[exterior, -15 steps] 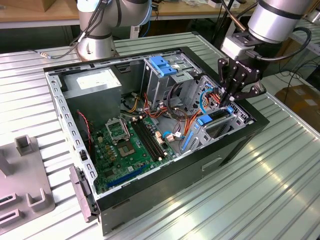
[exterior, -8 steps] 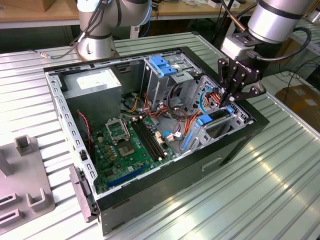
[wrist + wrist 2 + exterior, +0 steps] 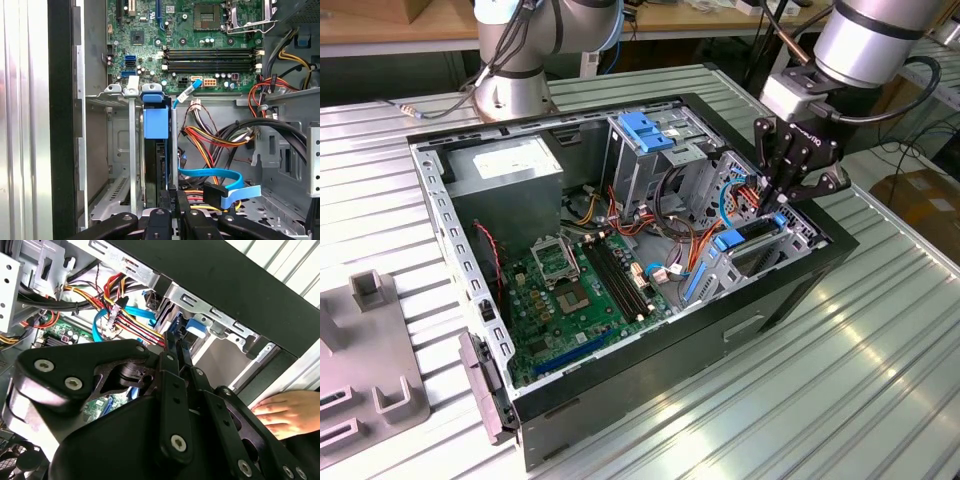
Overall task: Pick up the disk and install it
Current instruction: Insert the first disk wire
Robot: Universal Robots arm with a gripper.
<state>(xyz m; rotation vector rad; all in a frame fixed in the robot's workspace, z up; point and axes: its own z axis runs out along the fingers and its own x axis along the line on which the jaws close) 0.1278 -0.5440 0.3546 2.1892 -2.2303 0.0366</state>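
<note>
- Grey fixture plate [image 3: 365, 360]: lies on the slatted metal table [image 3: 840, 380] at the exterior view's far left, about nine o'clock from the computer case [image 3: 620, 270], well apart from the work.
- Computer case: lies open on its side; the green motherboard [image 3: 575, 290] fills its lower-left half, and the drive cage with its fixed blue bracket [image 3: 650, 132] stands at about twelve o'clock from the board.
- Disk [image 3: 752, 243]: sits at about three o'clock from the motherboard, standing on edge in the bay by the case's right wall. In the first wrist view its dark body [image 3: 160, 170] and blue carrier tab [image 3: 156, 122] drop between the bay's metal rails, so it looks part-way or fully seated; I cannot tell which.
- Gripper [image 3: 782, 200]: hangs directly over the disk's upper edge. In the second wrist view the fingers [image 3: 172, 367] stand close together on the blue rail, apparently clamped on it.
- Handling, as a judgement: the disk is stiff, dense and fairly heavy for its size, with smooth metal faces that would slip; the plastic rail flexes a little and gives better purchase. Hold it by the long edges on the rail, never the label face or connector end. It is shock-sensitive, so seat it squarely.
- A hand [image 3: 287, 410] rests on the table outside the case wall.
</note>
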